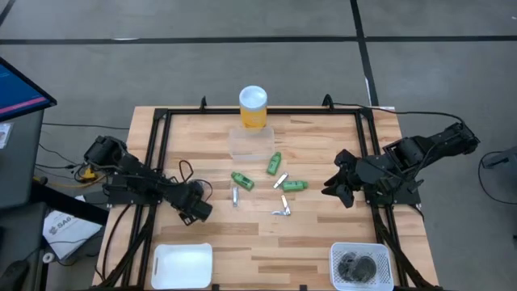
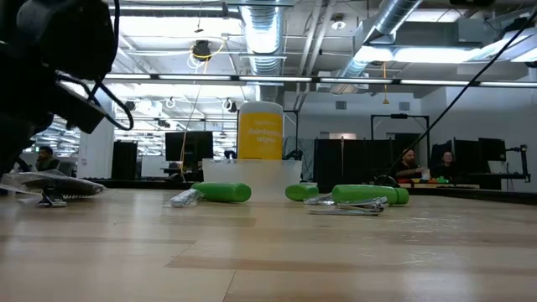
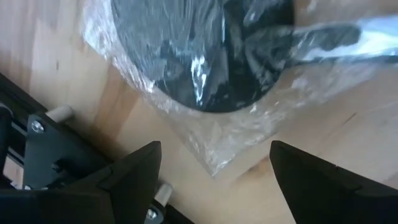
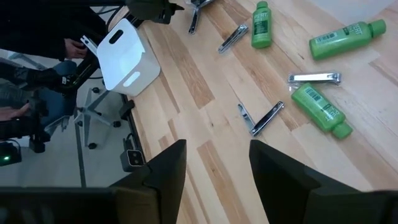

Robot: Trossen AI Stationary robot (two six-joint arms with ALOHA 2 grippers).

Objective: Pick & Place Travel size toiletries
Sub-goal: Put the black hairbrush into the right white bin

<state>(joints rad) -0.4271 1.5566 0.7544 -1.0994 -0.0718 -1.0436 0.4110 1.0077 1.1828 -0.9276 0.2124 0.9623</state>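
Here the left gripper (image 3: pixel 214 158), fingers spread wide and empty, hangs over a dark grey round-headed piece (image 3: pixel 199 56) sealed in clear film. The piece lies just ahead of the fingertips, on the left-arm side of the yellow cylinder (image 1: pixel 253 106) and farther toward the front edge. Having a straight handle, it offers a long axis to align with, and loose film at its rim. The green tubes (image 1: pixel 242 180) and metal pieces (image 1: pixel 282 212) lie directly in front of the cylinder. The right gripper (image 1: pixel 338 187), part open and empty, waits on the cylinder's other side, so the left arm is judged nearer.
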